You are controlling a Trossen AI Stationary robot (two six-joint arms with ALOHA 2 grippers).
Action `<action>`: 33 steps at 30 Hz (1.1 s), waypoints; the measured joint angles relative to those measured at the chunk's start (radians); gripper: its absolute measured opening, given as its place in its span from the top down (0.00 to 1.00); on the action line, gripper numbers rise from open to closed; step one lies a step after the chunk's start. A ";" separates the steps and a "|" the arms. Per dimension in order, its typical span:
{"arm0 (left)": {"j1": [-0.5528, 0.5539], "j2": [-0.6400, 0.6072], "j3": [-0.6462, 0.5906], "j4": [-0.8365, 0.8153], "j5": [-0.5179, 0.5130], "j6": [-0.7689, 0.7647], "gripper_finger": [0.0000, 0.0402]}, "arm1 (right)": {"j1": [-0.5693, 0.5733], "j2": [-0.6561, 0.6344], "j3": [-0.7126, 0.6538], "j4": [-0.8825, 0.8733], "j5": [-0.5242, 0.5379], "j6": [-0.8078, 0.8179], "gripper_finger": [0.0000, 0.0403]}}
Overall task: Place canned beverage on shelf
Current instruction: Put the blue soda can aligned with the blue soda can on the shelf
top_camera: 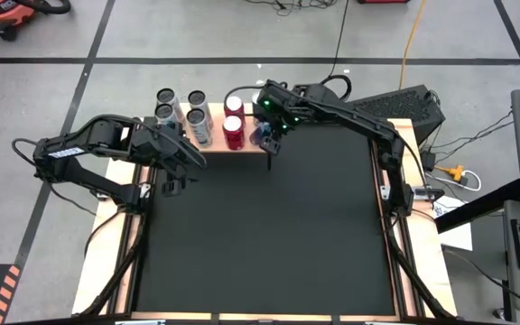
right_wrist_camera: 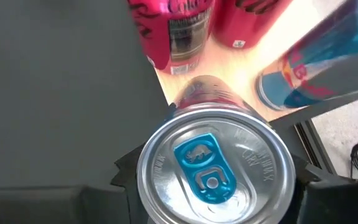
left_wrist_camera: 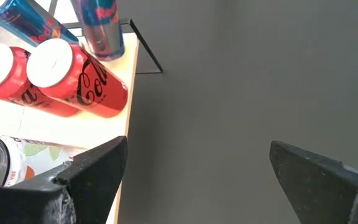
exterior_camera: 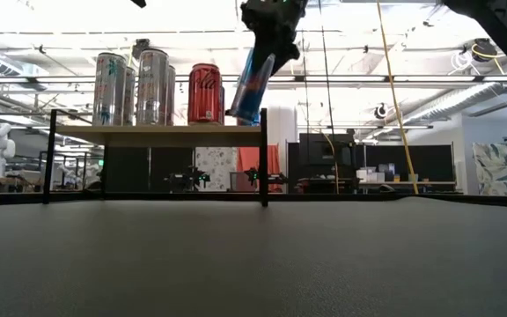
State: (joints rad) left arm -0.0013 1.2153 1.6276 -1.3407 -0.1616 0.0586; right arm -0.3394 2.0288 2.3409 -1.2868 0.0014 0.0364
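The shelf (exterior_camera: 148, 133) stands at the table's far edge, a light wooden top on thin dark legs. My right gripper (exterior_camera: 271, 44) is shut on a blue canned beverage (exterior_camera: 252, 88) over the shelf's right end. In the right wrist view I see its silver lid with a blue tab (right_wrist_camera: 211, 168). Its base hangs just above the wooden top beside two upright red cans (top_camera: 234, 117); whether it touches the wood I cannot tell. My left gripper (top_camera: 174, 181) waits open above the mat, near the shelf's left end, with nothing between its fingers (left_wrist_camera: 92, 168). My right gripper pinches the blue can's upper end just below the rim (right_wrist_camera: 143, 177), one finger on each opposite side. The fingers slant steeply down from the table's right. The can hangs tilted, its top leaning toward the table's right and its base (exterior_camera: 238, 117) low over the shelf's right end.
Several silver cans (exterior_camera: 135, 86) stand on the shelf's left part. A second blue can (right_wrist_camera: 316, 68) stands at the back, to the right of the red ones. The shelf's right front leg (exterior_camera: 263, 163) rises from the black mat (top_camera: 269, 235), which lies open toward the near edge.
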 joint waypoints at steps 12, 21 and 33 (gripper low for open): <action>0.000 0.000 0.000 -0.001 0.000 0.000 0.03 | -0.001 0.027 0.012 -0.011 0.005 0.000 0.47; 0.000 0.000 0.000 -0.001 0.000 0.001 0.03 | -0.010 0.026 0.014 -0.024 0.042 -0.023 0.46; 0.000 0.000 0.000 -0.001 0.000 0.001 0.03 | -0.021 0.025 0.014 -0.026 0.048 -0.048 0.46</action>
State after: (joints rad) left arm -0.0013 1.2156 1.6276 -1.3415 -0.1616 0.0593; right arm -0.3607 2.0541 2.3554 -1.3128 0.0494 -0.0114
